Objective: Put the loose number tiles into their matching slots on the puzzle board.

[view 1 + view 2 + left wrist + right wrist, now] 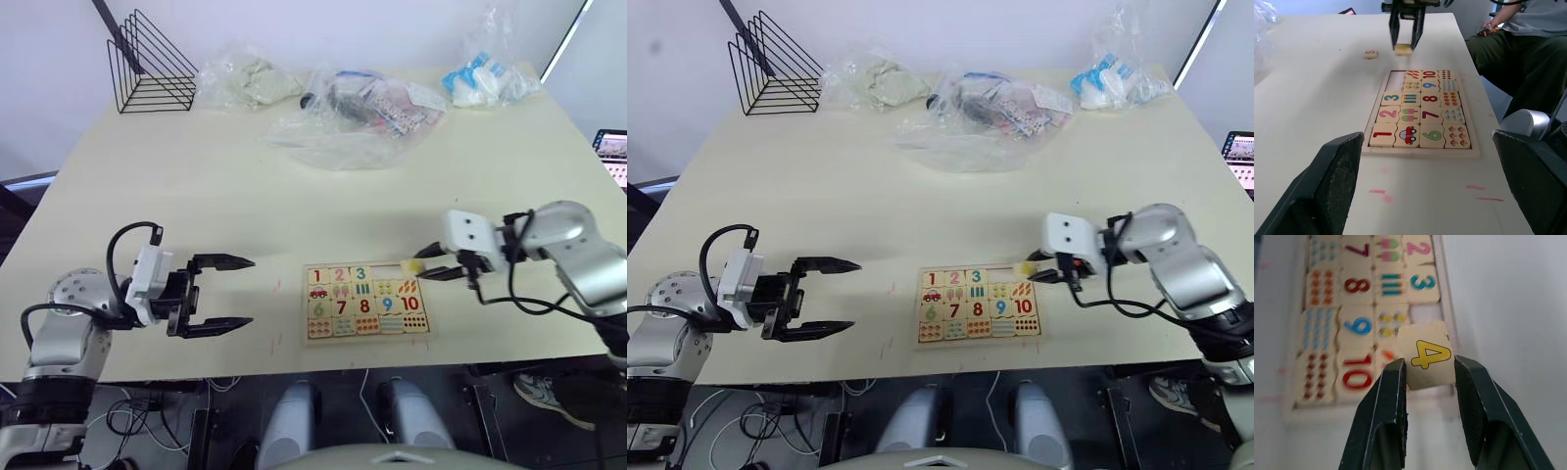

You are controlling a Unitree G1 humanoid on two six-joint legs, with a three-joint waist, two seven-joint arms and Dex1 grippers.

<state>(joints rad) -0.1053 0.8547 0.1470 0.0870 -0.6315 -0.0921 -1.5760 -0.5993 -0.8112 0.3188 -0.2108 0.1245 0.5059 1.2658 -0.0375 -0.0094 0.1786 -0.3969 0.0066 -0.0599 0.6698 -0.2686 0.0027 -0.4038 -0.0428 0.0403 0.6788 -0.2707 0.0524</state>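
The puzzle board (364, 332) lies near the table's front edge, between my two arms. Tiles 1, 2 and 3 sit in its far row, and the two slots (1425, 311) beside the 3 are empty. My right gripper (425, 266) is shut on the loose number tile 4 (1430, 355), holding it just above the board's right end by the empty slots. The loose number tile 5 (1371, 54) lies flat on the table just beyond that end. My left gripper (249, 292) hangs open and empty, left of the board.
A black wire rack (152, 64) stands at the far left corner. Clear plastic bags (353, 113) of parts lie along the far side, with another (485, 78) at the far right. A person (1528, 44) sits at the table's front edge, toward the right.
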